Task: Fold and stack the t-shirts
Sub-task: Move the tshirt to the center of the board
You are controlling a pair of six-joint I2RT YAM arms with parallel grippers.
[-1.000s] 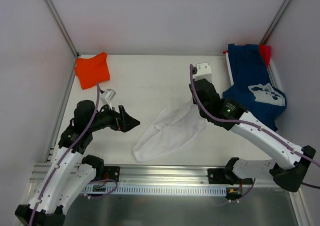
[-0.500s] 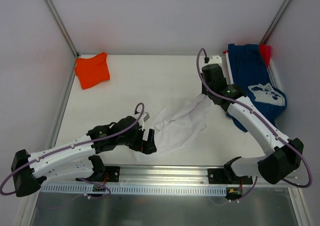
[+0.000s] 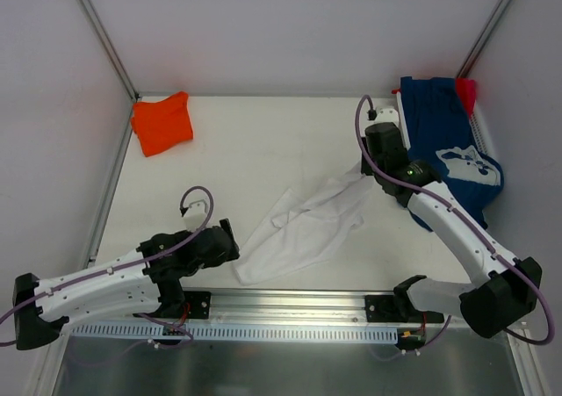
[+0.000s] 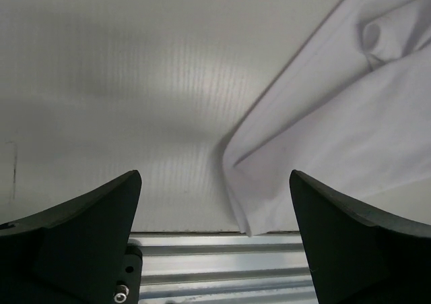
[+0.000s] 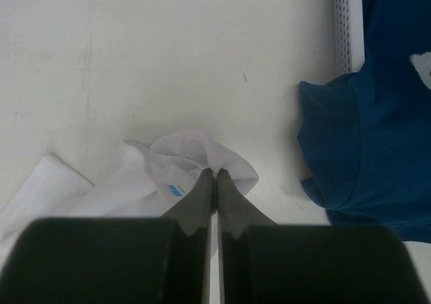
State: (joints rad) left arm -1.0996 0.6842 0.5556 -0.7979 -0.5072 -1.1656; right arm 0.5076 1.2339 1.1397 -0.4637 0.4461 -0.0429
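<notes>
**Two ends of one white shirt, an arm at each**

We see the white t-shirt (image 3: 307,229) lying crumpled on the table (image 3: 246,150). Its long axis runs on a diagonal from the near-left corner up to the far-right end.

The right gripper (image 5: 215,176) is at the far-right end, with its fingers pinched tight on a bunched fold of the white cloth.

The left gripper (image 4: 214,183) is the nearer arm to the other end. In its wrist view the shirt's near corner (image 4: 244,209) lies flat just ahead, a little right of centre between the fingers. The jaws are spread wide and hold nothing, and they do not touch the cloth.

We judge that the coming move depends on this: the left jaws must go forward and slightly right to straddle that corner.

The orange t-shirt (image 3: 162,122) and the navy t-shirt (image 3: 443,137) lie well apart from all this, at the far left and the far right.
</notes>
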